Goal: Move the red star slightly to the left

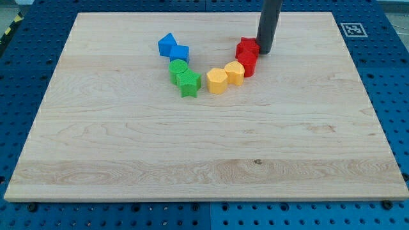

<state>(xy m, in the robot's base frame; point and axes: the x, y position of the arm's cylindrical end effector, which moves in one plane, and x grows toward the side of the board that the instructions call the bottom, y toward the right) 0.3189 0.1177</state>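
The red star lies near the view's top, right of centre, on the wooden board. A second red block touches it just below. My tip stands right against the red star's right side, touching or nearly touching it. Two yellow blocks, one and another, curve down to the left from the red pair.
A green cylinder and a green star sit left of the yellow blocks. Two blue blocks, one and another, lie above them. A fiducial marker sits off the board's top right corner.
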